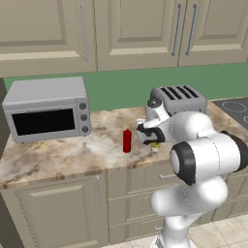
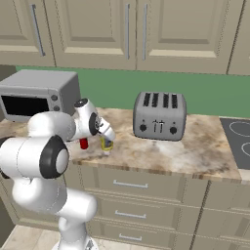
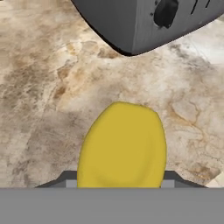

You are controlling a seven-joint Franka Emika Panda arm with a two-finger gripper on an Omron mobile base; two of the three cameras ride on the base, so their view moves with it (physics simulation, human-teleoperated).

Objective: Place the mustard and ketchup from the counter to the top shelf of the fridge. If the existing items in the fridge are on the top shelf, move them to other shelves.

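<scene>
here the gripper [image 3: 118,186] straddles the tipped-over mustard [image 3: 122,146] near the counter's [image 1: 58,155] front edge, jaws part-narrowed, grip not certain; the ketchup [image 1: 127,141] stands just beside.

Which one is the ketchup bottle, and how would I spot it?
Find the big grey microwave on the brown stone counter. Look right of it, toward the toaster: a small red bottle stands upright on the stone. It is the red one; the bottle at the robot's hand is yellow.
</scene>
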